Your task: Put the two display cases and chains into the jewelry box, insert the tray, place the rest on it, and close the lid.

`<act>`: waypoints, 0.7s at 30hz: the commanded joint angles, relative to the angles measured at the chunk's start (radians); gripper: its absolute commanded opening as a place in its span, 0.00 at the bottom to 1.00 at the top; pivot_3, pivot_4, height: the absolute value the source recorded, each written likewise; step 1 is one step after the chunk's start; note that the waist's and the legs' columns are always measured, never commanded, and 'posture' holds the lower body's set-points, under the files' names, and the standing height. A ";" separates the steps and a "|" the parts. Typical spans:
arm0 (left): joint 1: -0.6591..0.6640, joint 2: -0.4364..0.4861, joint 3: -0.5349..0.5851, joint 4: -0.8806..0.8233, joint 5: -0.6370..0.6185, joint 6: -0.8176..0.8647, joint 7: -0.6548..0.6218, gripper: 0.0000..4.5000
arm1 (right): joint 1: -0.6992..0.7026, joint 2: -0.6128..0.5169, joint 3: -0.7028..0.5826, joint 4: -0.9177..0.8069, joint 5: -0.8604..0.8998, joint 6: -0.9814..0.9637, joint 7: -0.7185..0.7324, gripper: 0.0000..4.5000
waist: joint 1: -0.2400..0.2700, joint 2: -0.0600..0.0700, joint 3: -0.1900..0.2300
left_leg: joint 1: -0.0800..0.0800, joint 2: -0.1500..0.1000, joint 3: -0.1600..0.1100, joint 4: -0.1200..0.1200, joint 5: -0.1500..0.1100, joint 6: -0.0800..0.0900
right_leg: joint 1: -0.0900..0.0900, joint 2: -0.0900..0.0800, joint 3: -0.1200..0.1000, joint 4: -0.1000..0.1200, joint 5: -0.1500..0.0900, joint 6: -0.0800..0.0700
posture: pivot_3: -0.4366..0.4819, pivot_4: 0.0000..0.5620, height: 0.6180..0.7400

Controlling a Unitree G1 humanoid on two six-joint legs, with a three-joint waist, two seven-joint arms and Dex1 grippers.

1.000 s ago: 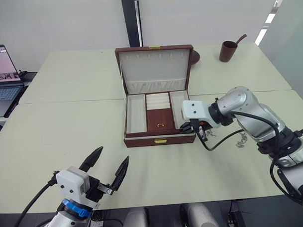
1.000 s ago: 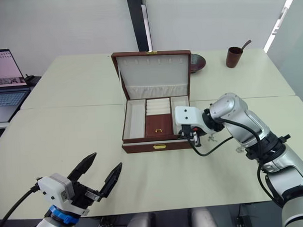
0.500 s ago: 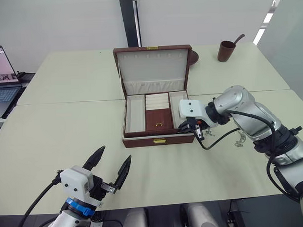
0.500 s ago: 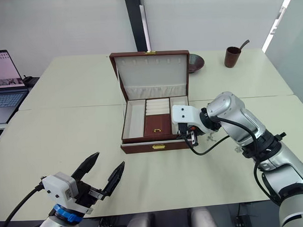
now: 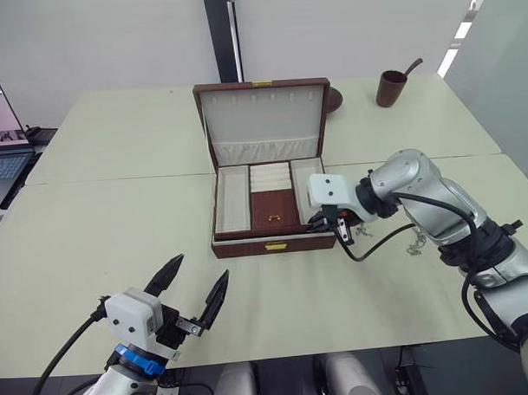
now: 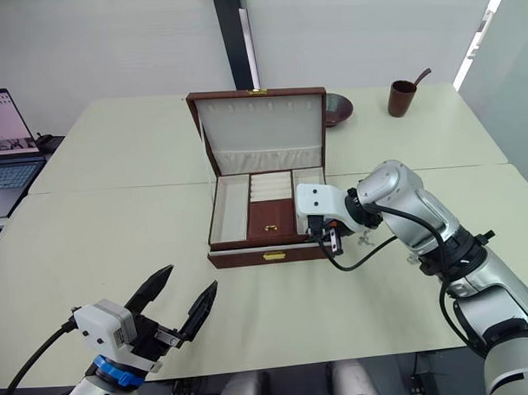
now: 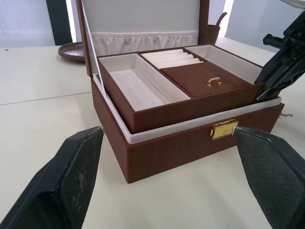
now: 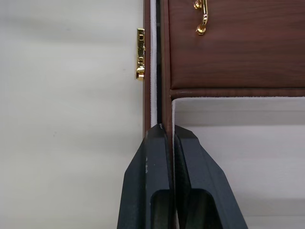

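1. You are at the tray step: the tray (image 7: 181,90) sits in the box (image 5: 266,242) but rides high, its wall standing proud of the box rim in the left wrist view.
2. Your right claw (image 8: 167,143) is pinched narrow on the tray's front wall near its right corner, one finger in the gap between tray and box, the other inside the tray's right compartment.
3. Your left claw (image 5: 191,291) hangs wide and empty over the near worktop (image 5: 100,229), well apart from the box.
4. I judge the next move to be lowering the tray level until it seats, then letting go. A tilt could jam it against the lining.
5. After that, the rest goes on the tray: a chain (image 5: 416,242) lies on the worktop right of the box, under your right arm, and something small and silvery lies just beside the right claw, too small to tell.
6. The lid (image 5: 263,121) stands upright and open; leave it until the last.
7. Nothing blocks the box itself. A brown cup (image 5: 390,87) and a dark bowl (image 6: 337,108) stand behind it, and a laptop (image 5: 0,137) lies far left.
8. The cases cannot be seen, so I cannot tell whether they lie under the tray.
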 commanded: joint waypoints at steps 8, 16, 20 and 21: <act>0.001 -0.001 -0.014 -0.043 0.007 -0.001 0.019 1.00 | -0.014 0.010 0.003 0.001 0.001 -0.034 0.004 0.00 | 0.000 0.000 0.000 | 0.000 0.000 0.000 0.000 0.000 0.000 | 0.000 0.000 0.000 0.000 0.000 0.000 | 0.48 0.27 1.00; 0.004 0.002 -0.018 -0.051 0.009 0.000 0.021 1.00 | -0.038 0.030 -0.049 0.038 0.036 -0.024 0.000 0.16 | -0.002 0.000 0.000 | 0.001 0.000 0.000 0.000 0.000 0.000 | 0.000 0.000 0.000 0.000 0.000 0.000 | 0.48 0.27 1.00; 0.003 0.002 -0.019 -0.057 0.009 0.003 0.025 1.00 | -0.036 0.050 -0.159 0.055 0.124 -0.019 -0.020 0.38 | 0.002 0.000 0.000 | -0.001 -0.001 0.000 0.000 0.000 0.000 | 0.000 -0.001 0.000 0.000 0.000 0.000 | 0.48 0.27 1.00; 0.002 0.002 -0.020 -0.057 0.009 0.004 0.025 1.00 | -0.031 0.054 -0.178 0.059 0.136 -0.024 -0.030 0.44 | 0.002 0.000 0.000 | -0.001 -0.001 0.000 0.000 0.000 0.000 | 0.000 -0.001 0.000 0.000 0.000 0.000 | 0.48 0.27 1.00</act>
